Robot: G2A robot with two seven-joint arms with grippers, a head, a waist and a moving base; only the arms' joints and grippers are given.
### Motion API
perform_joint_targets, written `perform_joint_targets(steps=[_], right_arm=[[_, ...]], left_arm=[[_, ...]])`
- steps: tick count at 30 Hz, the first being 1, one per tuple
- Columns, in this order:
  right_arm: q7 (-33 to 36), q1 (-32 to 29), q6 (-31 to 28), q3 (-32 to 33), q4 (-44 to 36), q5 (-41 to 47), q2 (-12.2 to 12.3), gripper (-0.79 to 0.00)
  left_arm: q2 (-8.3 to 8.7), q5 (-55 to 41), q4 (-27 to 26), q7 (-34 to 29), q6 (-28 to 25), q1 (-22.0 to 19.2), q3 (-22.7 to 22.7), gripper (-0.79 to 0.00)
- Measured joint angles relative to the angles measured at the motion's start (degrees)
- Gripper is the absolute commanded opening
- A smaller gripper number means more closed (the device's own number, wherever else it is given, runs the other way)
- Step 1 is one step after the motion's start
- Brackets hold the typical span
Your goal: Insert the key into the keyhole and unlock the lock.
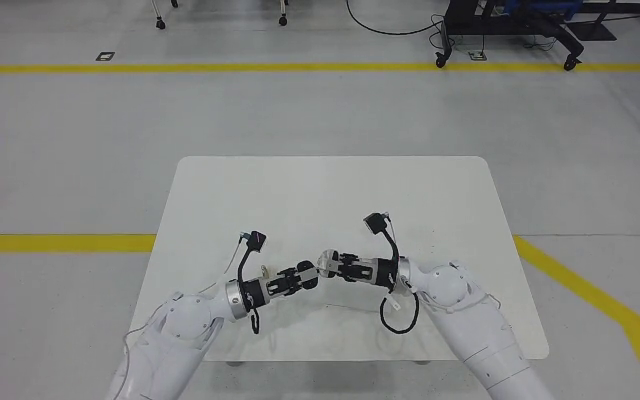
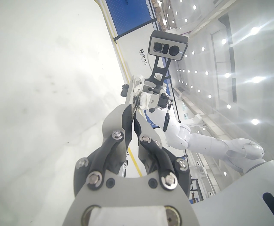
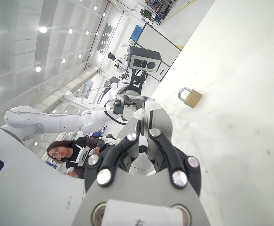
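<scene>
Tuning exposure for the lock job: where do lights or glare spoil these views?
Left wrist view: ceiling lamps flare into streaks, and the table is washed out pale. Right wrist view: milder lamps; the padlock shows without glare, the key in the right pincer glints. Top view: even light, no glare on the table.

Industrial lab hall: pale grey floor (image 1: 100, 130) crossed by yellow tape lines (image 1: 300, 68), black wheeled equipment frame (image 1: 520, 28) upper right, high white ceiling with rows of round spotlights (image 3: 42, 29), blue partition panels (image 2: 128, 18).
</scene>
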Motion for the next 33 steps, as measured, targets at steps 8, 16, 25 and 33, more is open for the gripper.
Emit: perform_joint_targets(steps=[8,16,25,33], right_arm=[[1.52,-0.63,0.36,-0.10,-0.85,1.38,0.25,0.000],[8.10,-0.07,3.00,-1.00,-0.75,0.88,0.76,-0.274],[10.83,0.46,4.23,-2.21,-0.91,1.57,0.88,-0.499],[11.60,1.17,5.09,-3.35,-0.61,1.83,0.79,-0.785]], left_arm=[[0.96,4.27,-1.34,-1.06,-2.76,1.63,-2.46,-0.785],[2.47,4.04,-3.82,-6.81,-3.68,4.85,-6.09,-0.785],[2.73,5.37,-4.06,-8.76,-2.88,4.63,-4.53,-0.785],[2.89,6.17,-3.97,-8.51,-2.37,4.08,-3.81,-0.785]])
